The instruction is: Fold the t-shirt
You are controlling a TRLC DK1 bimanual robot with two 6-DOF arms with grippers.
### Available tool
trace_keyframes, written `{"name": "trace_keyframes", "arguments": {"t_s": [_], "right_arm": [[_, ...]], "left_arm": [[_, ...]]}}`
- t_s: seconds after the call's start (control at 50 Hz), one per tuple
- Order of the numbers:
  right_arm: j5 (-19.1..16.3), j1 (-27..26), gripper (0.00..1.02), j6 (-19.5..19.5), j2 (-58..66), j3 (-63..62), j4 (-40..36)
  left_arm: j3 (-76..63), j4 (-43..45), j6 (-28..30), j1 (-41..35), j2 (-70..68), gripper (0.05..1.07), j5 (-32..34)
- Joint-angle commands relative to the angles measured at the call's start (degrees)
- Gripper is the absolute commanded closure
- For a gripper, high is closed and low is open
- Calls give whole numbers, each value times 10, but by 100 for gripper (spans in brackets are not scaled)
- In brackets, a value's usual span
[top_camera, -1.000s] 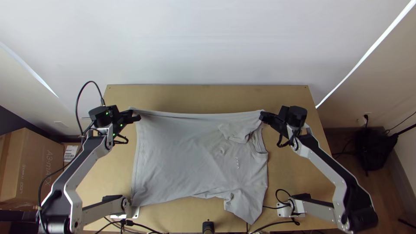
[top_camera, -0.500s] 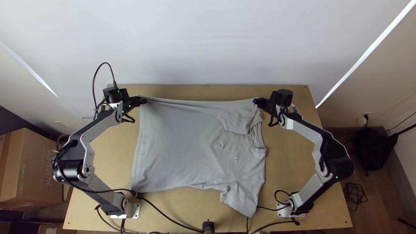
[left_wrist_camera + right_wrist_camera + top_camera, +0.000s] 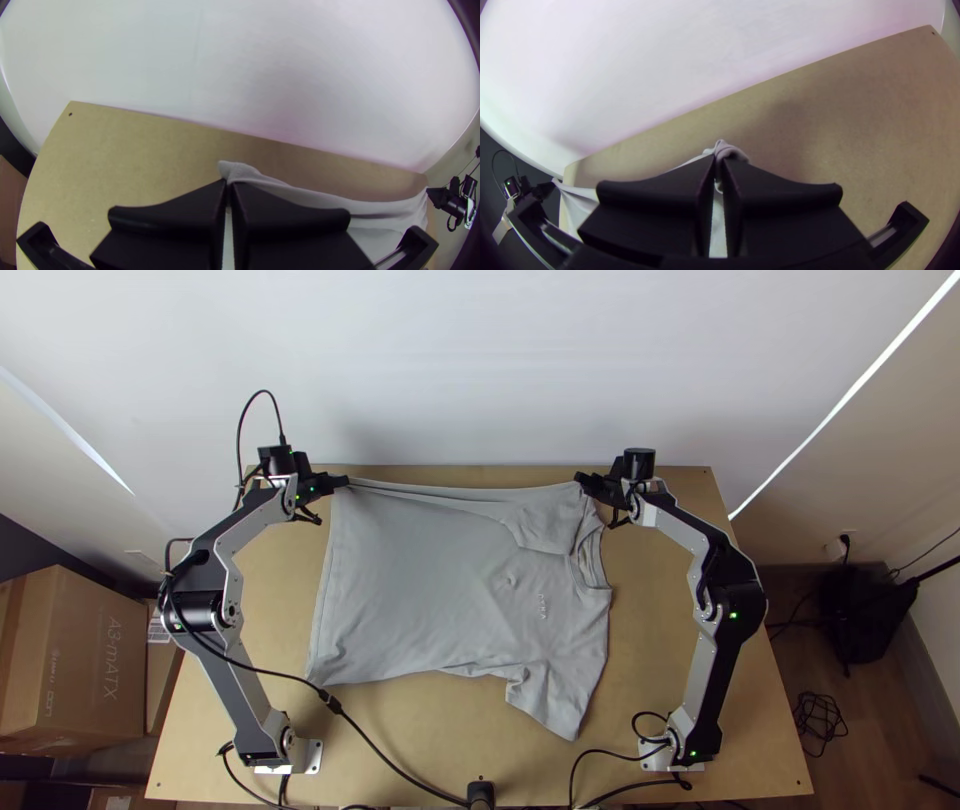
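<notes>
The left claw and right claw each pinch a far corner of the gray shirt stretched between them.

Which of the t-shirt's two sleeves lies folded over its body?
The far sleeve, nearer the right pincer; the near sleeve sticks out toward the table's near edge.

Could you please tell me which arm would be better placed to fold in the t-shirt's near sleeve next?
Probably the right arm: the near sleeve lies closer to its base than to the left arm's. It must first let go: the right gripper is shut on the t-shirt's far edge.
</notes>
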Motion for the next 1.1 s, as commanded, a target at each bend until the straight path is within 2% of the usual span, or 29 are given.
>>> {"name": "trace_keyframes", "arguments": {"t_s": [0.0, 0.18, 0.42, 1.08], "right_arm": [[6, -14, 100, 30, 17, 63, -43], [5, -15, 100, 45, 29, 165, -211], [-4, -15, 100, 43, -10, 165, -284], [-21, 0, 100, 5, -180, -51, -296]], "left_arm": [[69, -63, -20, 3, 25, 105, 12], [81, -114, -43, 4, 1, 105, 44], [55, -180, -55, 9, -33, 105, 84], [-187, -117, -47, 32, -193, 105, 110]]}}
